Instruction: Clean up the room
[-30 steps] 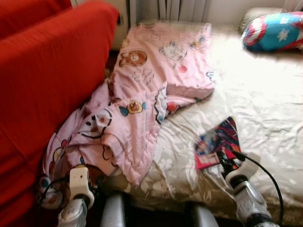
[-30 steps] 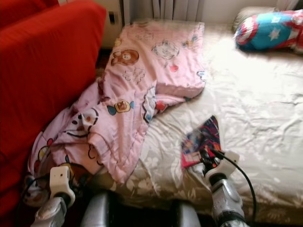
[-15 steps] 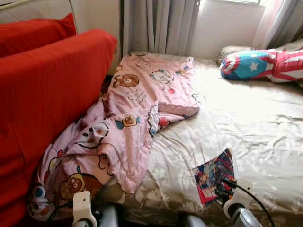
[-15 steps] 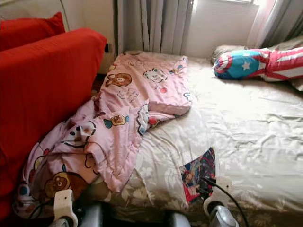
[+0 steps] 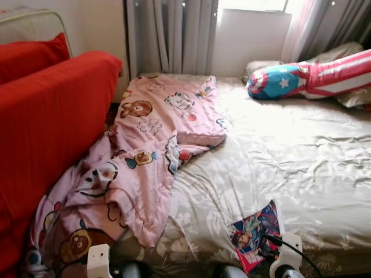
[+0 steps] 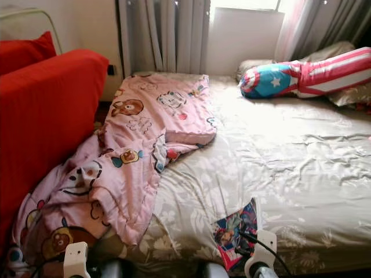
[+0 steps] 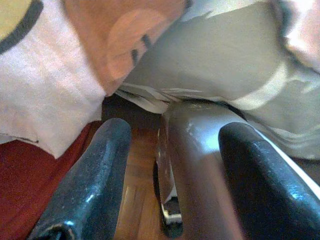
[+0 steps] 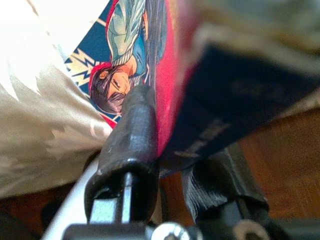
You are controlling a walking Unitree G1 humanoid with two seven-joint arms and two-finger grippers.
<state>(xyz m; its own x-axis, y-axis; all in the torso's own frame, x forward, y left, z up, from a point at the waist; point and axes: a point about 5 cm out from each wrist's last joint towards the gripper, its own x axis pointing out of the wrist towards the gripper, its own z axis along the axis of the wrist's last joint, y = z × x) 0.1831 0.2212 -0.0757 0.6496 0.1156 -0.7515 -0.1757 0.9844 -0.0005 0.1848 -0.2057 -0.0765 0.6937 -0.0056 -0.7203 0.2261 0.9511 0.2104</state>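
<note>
A colourful comic book [image 5: 254, 236] lies at the front edge of the bed [image 5: 301, 150]. My right gripper [image 8: 170, 135] is shut on the book's near red edge, one black finger [image 8: 131, 145] on the cover and the other underneath. A pink cartoon blanket [image 5: 151, 145] covers the bed's left side and spills down toward the floor. My left gripper [image 7: 175, 130] is open, low by the bed's front corner under the hanging blanket, with nothing held between its fingers.
A red sofa [image 5: 46, 133] stands close along the bed's left side. A star-and-stripe pillow [image 5: 301, 78] lies at the bed's far end, before grey curtains [image 5: 174, 35]. Wooden floor [image 7: 135, 200] shows below the bed edge.
The whole view has tilted up and pulled back, so both arms sit lower in the picture. My right gripper stays clamped on the comic book; the blanket lies as before.
</note>
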